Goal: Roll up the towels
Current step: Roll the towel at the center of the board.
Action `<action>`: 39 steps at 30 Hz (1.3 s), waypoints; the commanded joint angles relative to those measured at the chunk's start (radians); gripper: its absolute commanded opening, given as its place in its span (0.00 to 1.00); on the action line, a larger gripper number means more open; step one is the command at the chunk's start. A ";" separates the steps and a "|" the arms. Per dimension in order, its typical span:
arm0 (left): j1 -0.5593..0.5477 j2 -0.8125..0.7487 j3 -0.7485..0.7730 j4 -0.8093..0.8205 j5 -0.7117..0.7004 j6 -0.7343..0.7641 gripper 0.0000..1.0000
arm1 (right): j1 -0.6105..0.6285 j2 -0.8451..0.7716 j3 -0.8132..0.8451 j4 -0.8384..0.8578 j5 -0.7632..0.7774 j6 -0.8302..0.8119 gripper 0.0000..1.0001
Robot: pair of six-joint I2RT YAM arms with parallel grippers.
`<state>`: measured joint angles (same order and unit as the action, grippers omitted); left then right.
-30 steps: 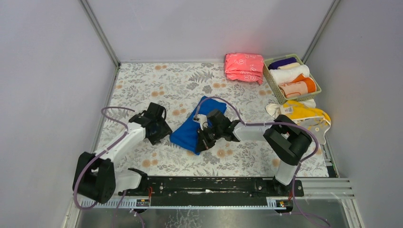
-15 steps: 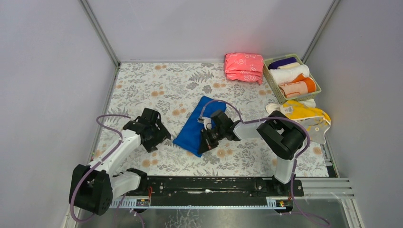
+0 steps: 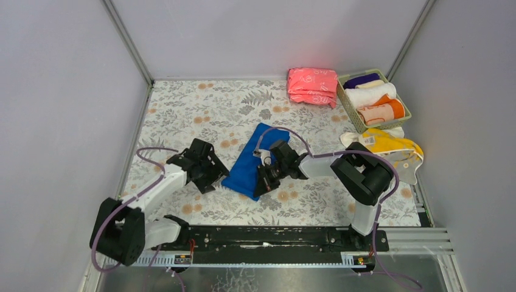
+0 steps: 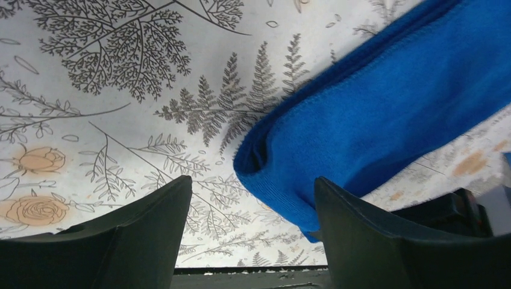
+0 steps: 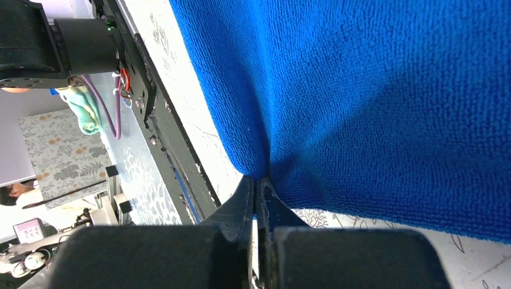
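A royal blue towel (image 3: 248, 165) lies folded lengthwise on the floral table mat (image 3: 201, 109). My right gripper (image 3: 261, 181) is shut on its near right edge; in the right wrist view the closed jaws pinch the blue cloth (image 5: 361, 90) at the tip (image 5: 258, 180). My left gripper (image 3: 214, 176) is open beside the towel's near left corner. In the left wrist view the folded blue corner (image 4: 283, 168) sits between and just beyond the spread fingers (image 4: 144, 229), nearer the right one. A yellow towel (image 3: 389, 146) lies crumpled at the right.
A green basket (image 3: 406, 115) at the back right holds rolled towels: orange (image 3: 384, 111), cream-white (image 3: 370, 95) and a dark one. A folded pink stack (image 3: 312, 86) sits left of it. The black base rail (image 3: 274, 237) runs along the near edge.
My left gripper has moved right toward the blue towel's near left corner. My right gripper has stayed shut on the towel's edge, and the towel has shifted slightly.
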<state>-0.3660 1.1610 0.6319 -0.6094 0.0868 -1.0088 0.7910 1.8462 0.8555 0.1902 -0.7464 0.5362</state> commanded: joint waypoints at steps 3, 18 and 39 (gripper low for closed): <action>-0.015 0.124 0.022 0.079 -0.020 -0.002 0.63 | -0.003 -0.030 0.044 -0.029 -0.005 -0.016 0.01; -0.019 0.226 0.058 -0.016 -0.142 0.091 0.23 | -0.025 -0.030 0.069 -0.011 -0.040 0.042 0.01; -0.002 -0.131 -0.027 -0.056 -0.100 0.006 0.78 | -0.097 0.119 -0.001 0.167 -0.131 0.188 0.02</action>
<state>-0.3771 1.0916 0.6346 -0.6338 -0.0299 -0.9779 0.7120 1.9457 0.8703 0.2840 -0.8520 0.6842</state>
